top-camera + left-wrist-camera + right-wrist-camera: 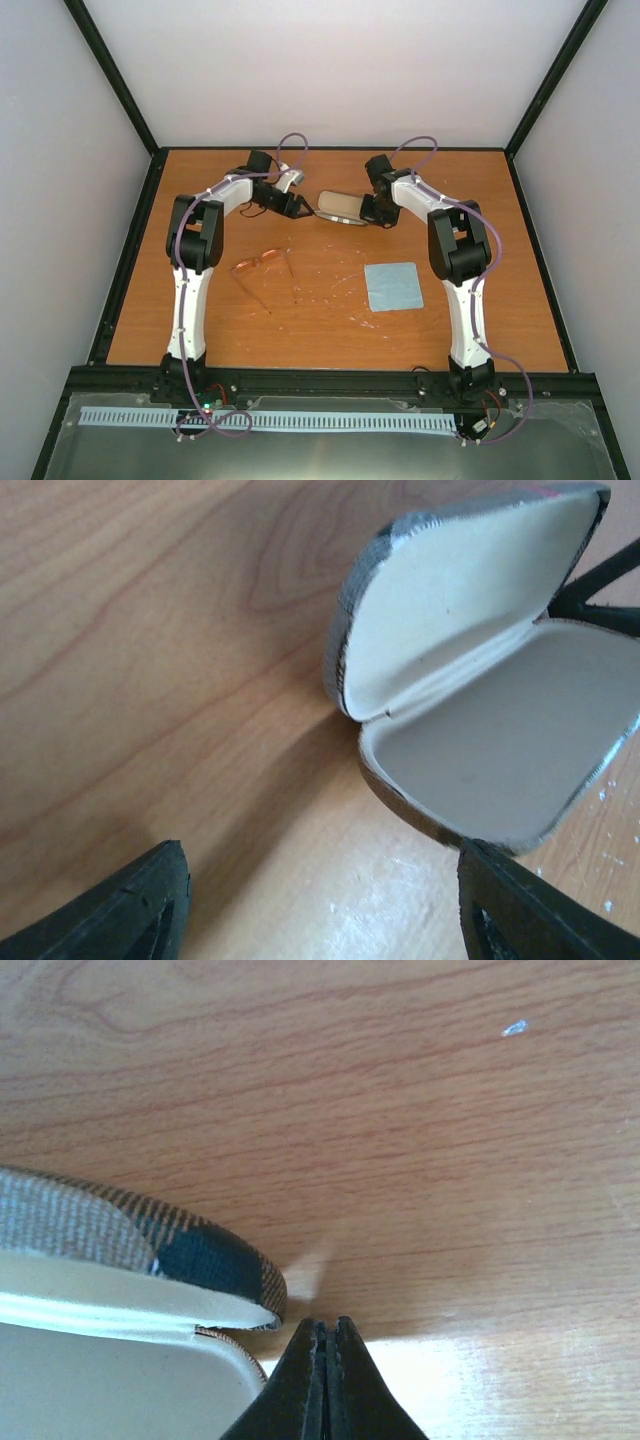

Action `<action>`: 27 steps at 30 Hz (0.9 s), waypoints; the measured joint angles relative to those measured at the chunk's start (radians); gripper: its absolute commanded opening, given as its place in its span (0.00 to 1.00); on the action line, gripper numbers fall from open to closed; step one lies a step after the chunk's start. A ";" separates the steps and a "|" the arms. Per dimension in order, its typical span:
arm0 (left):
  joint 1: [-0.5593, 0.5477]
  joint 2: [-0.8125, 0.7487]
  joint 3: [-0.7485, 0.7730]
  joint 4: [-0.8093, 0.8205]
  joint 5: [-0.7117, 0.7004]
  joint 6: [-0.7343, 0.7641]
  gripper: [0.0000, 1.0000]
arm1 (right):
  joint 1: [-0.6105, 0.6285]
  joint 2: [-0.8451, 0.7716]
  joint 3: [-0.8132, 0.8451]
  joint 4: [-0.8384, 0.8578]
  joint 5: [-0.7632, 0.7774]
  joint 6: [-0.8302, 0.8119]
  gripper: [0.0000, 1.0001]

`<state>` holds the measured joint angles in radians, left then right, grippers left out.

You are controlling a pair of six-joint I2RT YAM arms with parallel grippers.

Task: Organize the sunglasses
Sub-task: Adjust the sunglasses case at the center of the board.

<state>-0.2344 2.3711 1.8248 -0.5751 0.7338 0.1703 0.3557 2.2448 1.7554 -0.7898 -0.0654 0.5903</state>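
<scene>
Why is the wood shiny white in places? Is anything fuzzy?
Left wrist: glare whitens the table near the open case, whose shadow falls left. Right wrist: a bright patch beside the shut right gripper; the case edge looks soft. Top external: evenly lit.

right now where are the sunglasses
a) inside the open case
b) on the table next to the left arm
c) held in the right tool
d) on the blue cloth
b: the sunglasses lie on the bare wood of the table beside the left arm, and the open glasses case shows only empty lining.
</scene>
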 measured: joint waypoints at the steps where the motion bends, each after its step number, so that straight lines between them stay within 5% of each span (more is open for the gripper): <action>1: -0.001 -0.008 -0.013 0.000 -0.002 0.000 0.74 | 0.000 0.000 0.000 0.000 0.000 -0.003 0.04; 6: -0.009 -0.048 -0.069 0.003 -0.015 0.010 0.90 | -0.001 0.000 0.001 0.000 0.003 -0.018 0.07; 12: -0.013 -0.104 -0.137 0.008 -0.061 0.017 0.94 | -0.003 -0.002 -0.005 0.000 0.021 -0.037 0.23; 16: -0.013 -0.145 -0.179 0.018 -0.111 0.016 0.93 | -0.010 -0.033 -0.036 -0.010 0.048 -0.049 0.37; 27: -0.013 -0.417 -0.275 0.048 -0.167 -0.009 0.74 | -0.059 -0.407 -0.320 -0.051 0.153 -0.088 0.34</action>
<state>-0.2470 1.9545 1.5497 -0.5274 0.5671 0.1612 0.2966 1.8378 1.4357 -0.8406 0.0879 0.5022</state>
